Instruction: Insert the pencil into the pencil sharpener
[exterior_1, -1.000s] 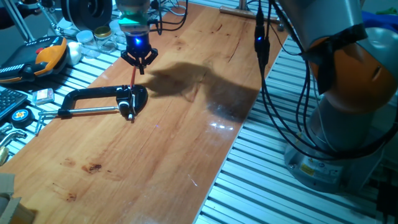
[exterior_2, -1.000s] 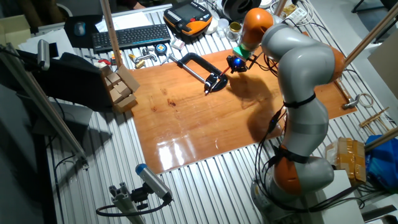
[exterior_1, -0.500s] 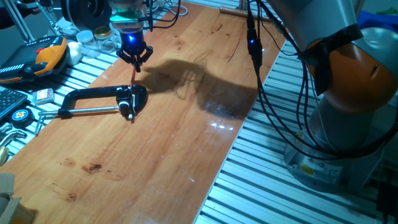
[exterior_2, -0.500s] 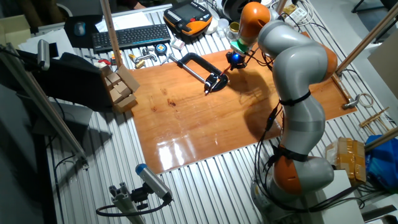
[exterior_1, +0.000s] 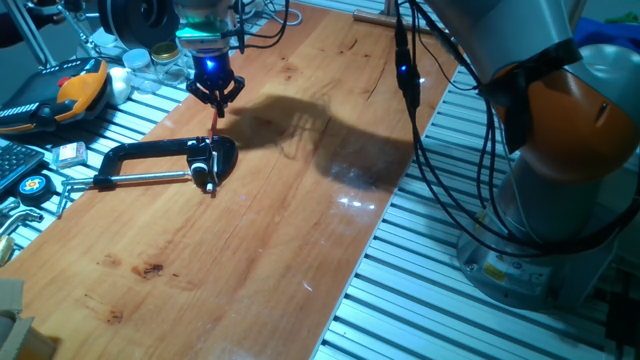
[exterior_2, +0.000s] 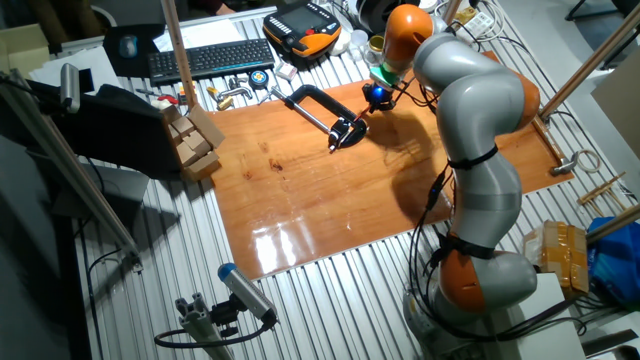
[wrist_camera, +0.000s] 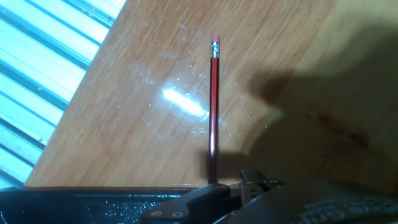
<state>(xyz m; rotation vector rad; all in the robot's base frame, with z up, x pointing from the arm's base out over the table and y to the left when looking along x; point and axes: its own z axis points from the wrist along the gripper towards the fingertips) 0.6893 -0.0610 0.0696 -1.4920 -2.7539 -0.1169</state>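
Wood bench (exterior_1: 300, 200), cluttered surrounds. Pencil (wrist_camera: 213, 112) is upright, tip at sharpener (exterior_1: 204, 170) held in clamp (exterior_1: 150, 160). Claw (exterior_1: 216, 90) is shut, holding the pencil. Recommend: keep grip, push straight along pencil axis, avoid sideways force.

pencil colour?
Red, with a pinkish eraser tip; the pencil shows best in the hand view.

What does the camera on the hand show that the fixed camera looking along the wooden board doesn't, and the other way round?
Only the hand view shows the pencil's pink eraser end and whole red shaft up close. Only the fixed view shows the gripper from outside, above the black clamp, with the arm's base and tools beside the board. Both show the red pencil held above the wooden tabletop.
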